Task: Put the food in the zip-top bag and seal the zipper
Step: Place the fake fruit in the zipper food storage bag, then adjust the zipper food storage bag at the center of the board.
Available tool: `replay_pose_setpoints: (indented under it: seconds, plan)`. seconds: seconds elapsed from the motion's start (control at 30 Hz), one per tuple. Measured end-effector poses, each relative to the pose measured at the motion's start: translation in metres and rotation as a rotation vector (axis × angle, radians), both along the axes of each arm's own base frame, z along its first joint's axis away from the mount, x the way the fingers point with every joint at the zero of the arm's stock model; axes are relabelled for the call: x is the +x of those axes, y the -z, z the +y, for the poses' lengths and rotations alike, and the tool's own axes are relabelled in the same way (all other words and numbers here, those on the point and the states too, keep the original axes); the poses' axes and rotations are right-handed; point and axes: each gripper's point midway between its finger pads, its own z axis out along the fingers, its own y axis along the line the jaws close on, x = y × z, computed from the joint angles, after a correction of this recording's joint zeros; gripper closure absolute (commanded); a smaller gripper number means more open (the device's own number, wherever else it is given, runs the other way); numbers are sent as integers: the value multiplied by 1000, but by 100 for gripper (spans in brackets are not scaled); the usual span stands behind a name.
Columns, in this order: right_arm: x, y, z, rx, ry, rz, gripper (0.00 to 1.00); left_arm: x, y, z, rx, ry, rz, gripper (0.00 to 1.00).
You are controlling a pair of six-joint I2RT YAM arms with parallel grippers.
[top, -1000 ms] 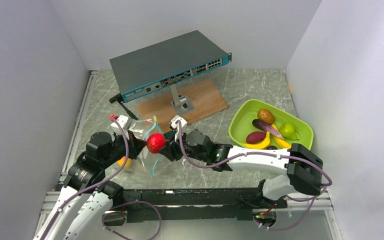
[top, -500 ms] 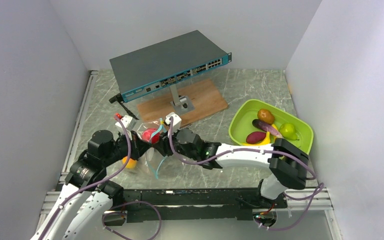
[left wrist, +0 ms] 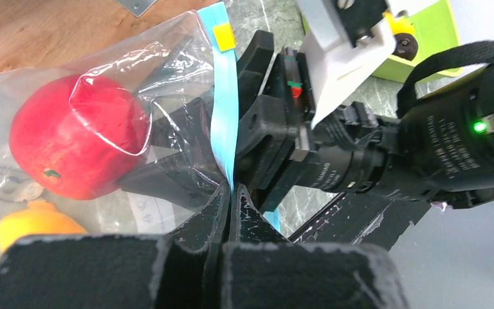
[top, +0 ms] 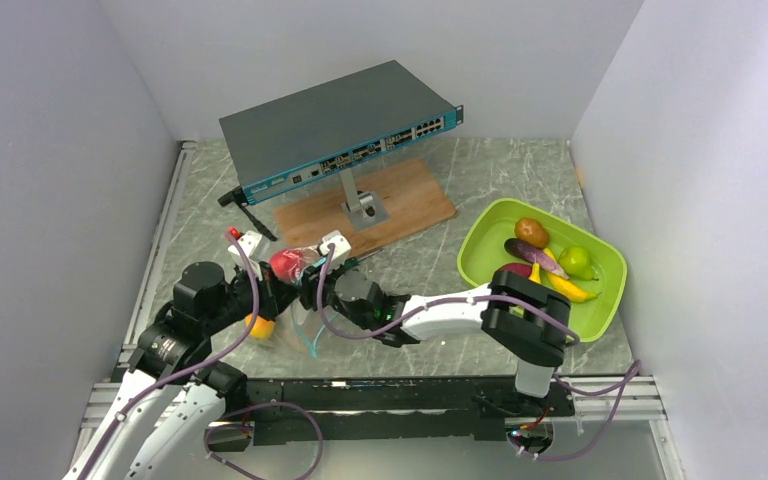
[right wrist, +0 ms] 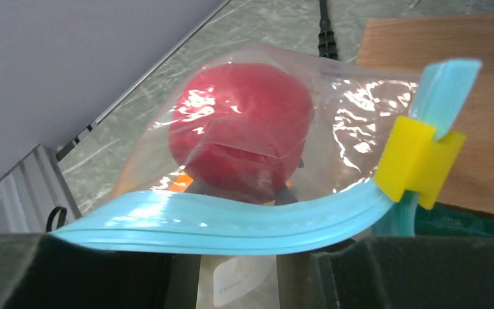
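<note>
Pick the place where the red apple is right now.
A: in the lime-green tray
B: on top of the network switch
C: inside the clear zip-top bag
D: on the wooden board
C: the red apple shows through the crinkled plastic of the clear zip-top bag, behind its teal zipper, with an orange beside it.

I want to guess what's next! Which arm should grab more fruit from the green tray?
Probably the right arm, once it releases the apple. The tray sits on its side, and the left gripper is shut on the zipper, holding the bag.
</note>
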Motion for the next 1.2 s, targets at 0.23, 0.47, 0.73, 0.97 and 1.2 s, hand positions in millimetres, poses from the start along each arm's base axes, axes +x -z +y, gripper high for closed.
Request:
replay_pose_setpoints:
  seconds: [0.23, 0.47, 0.73, 0.97, 1.2]
  plan:
    - [11, 8, 12, 30, 37, -24, 44, 3, 1, 3, 8, -20, -1, 100]
    - [28, 14, 5, 13, 99, -45, 22, 9, 2, 9, 25, -69, -7, 100]
    - [22, 16, -9, -16, 100, -58, 23, 5, 5, 6, 19, -47, 15, 100]
    - [0, -28, -29, 19, 43, -75, 26, 5, 6, 6, 23, -49, 19, 100]
    - [-22, -41, -57, -39, -14, -19, 25, 9, 13, 9, 31, -87, 69, 100]
